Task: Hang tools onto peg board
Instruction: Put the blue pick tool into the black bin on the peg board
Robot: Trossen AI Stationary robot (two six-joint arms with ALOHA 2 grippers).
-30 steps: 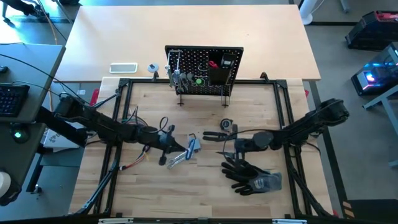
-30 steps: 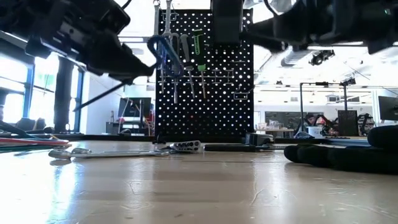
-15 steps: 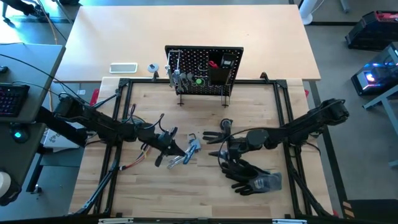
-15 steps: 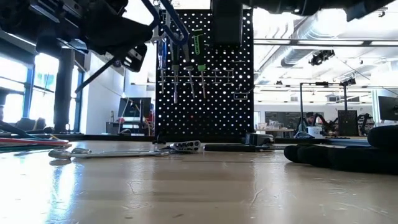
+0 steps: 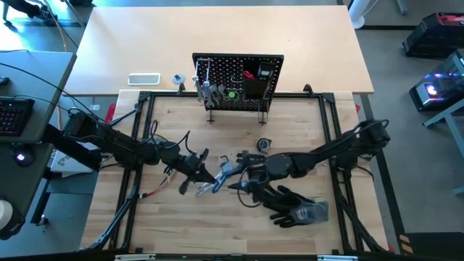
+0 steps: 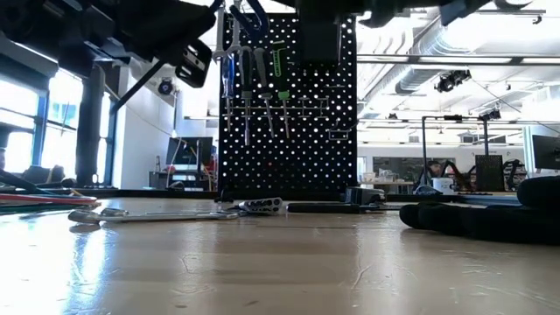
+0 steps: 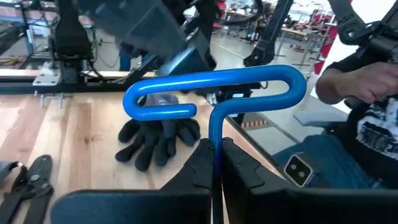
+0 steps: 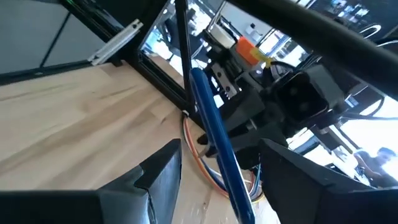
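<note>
My two arms meet over the tabletop point(image 5: 304, 130), both well in front of the peg board point(image 5: 238, 80). My left fingers point(image 7: 214, 163) are clenched on one blue-handled driver point(image 7: 214, 96), lifted off the wood. My right fingers point(image 8: 214, 165) are partly open, one on each side of its blue handle. One pair of black gloves point(image 5: 293, 205) lies beside my right arm. The board's black bin point(image 5: 255, 88) holds contents I cannot make out.

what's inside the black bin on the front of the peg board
From above, the black bin on the peg board shows something red at its top edge; what that is, and anything deeper, is hidden by the bin's walls.
</note>
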